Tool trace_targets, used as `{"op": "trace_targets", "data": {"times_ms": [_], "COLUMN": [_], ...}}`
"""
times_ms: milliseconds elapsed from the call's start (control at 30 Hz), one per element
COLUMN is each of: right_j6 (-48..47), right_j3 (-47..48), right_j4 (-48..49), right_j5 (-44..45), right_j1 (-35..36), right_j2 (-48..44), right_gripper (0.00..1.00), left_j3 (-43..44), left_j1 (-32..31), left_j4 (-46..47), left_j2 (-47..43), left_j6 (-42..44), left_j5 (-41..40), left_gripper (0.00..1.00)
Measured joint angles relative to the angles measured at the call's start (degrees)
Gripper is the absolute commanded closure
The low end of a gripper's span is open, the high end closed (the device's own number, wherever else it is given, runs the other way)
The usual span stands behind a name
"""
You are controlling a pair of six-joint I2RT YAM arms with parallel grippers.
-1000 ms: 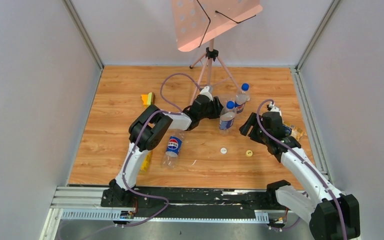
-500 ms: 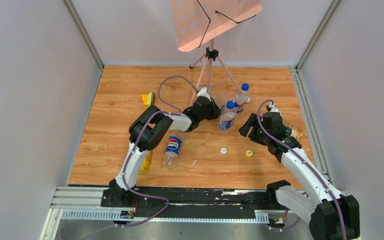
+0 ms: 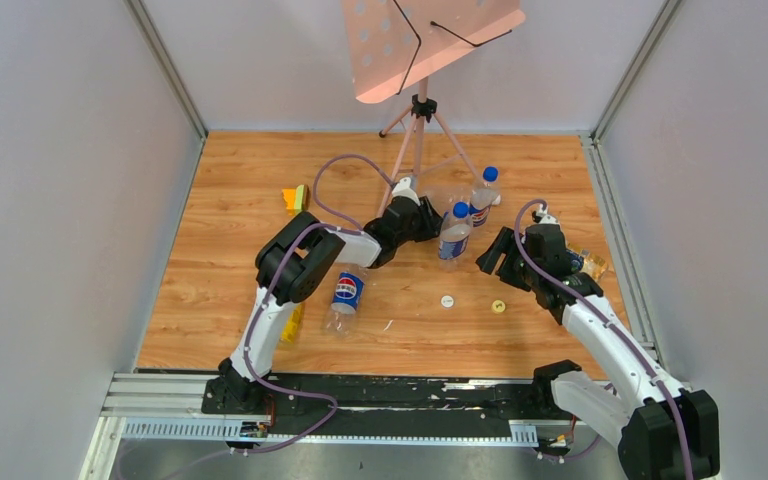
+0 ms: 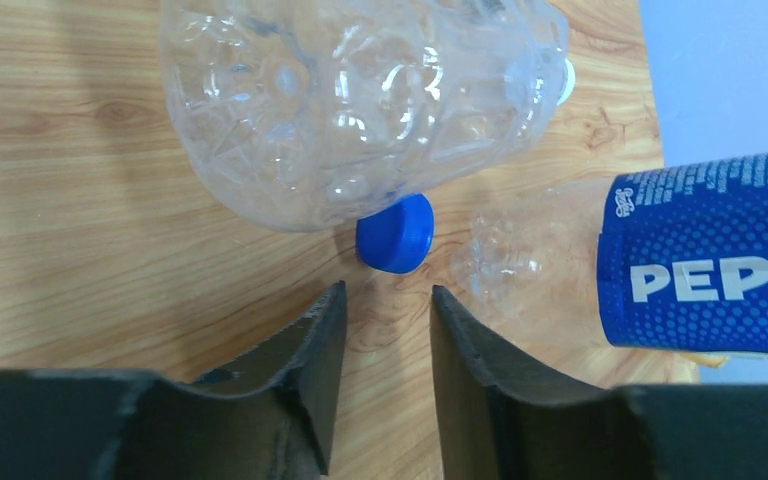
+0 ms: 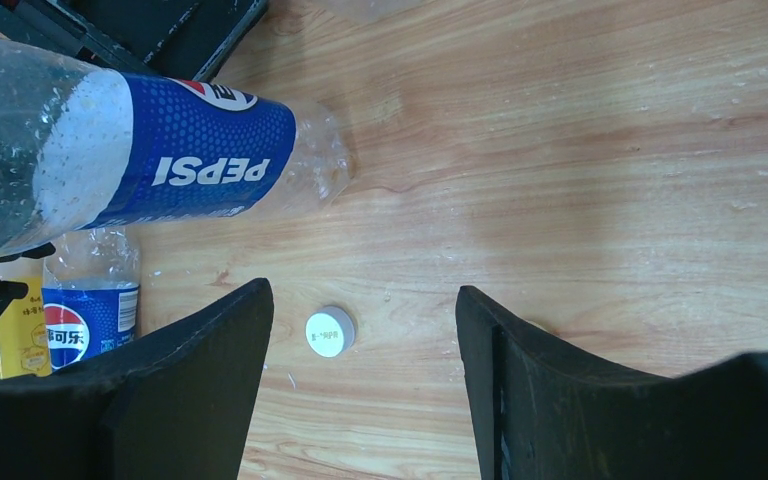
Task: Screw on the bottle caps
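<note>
- You have at least 5 caps in view. 2 blue caps [image 3: 460, 210] sit on upright bottles. 1 blue cap, 1 white cap [image 5: 330, 331] and 1 yellow cap [image 3: 498, 306] lie loose on the tabletop [image 3: 240, 200].
- You have 3 blue-labelled bottles [image 3: 454, 240]: 2 upright at centre and 1 lying beside the left arm [image 3: 290, 265]. 1 clear bottle [image 4: 360, 100] sits just beyond the left end effector [image 4: 388, 295].
- Left end effector: jaws narrowly parted, gripping nothing. 1 of the blue caps is just ahead of the gap, untouched.
- Right end effector [image 5: 362, 295]: jaws more than half open and empty. The white cap shows between its fingers, on the tabletop.
- Compared with 1 second ago, the left arm and its cable loop [image 3: 345, 175] have shifted slightly. The bottles and loose caps are unmoved.
</note>
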Motion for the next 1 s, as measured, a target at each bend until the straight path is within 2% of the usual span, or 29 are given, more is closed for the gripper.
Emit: {"op": "trace_targets", "data": {"times_ms": [33, 100, 367, 567, 1000], "right_j6": [0.0, 0.0, 0.0, 0.0, 0.3], "right_j3": [0.1, 0.3, 1.0, 1.0, 1.1], "right_j4": [-0.1, -0.3, -0.4, -0.6, -0.6], "right_j5": [-0.1, -0.2, -0.2, -0.2, -0.7], "right_j1": [0.0, 0.0, 0.0, 0.0, 0.0], "right_j2": [0.1, 0.2, 0.8, 0.8, 0.8], "right_gripper": [0.32, 0.32, 0.32, 0.32, 0.32], "left_j3": [-0.3, -0.8, 0.7, 3.6, 5.6], "left_j1": [0.0, -0.1, -0.4, -0.4, -0.4], "left_j4": [0.8, 2.4, 1.2, -1.5, -3.0], "left_j2": [0.0, -0.1, 0.0, 1.2, 2.8], "left_j6": [0.0, 0.4, 1.4, 1.4, 1.3], "left_j5": [0.3, 0.6, -0.5, -1.9, -2.3], "left_gripper": [0.46, 0.43, 0.43, 0.49, 0.74]}}
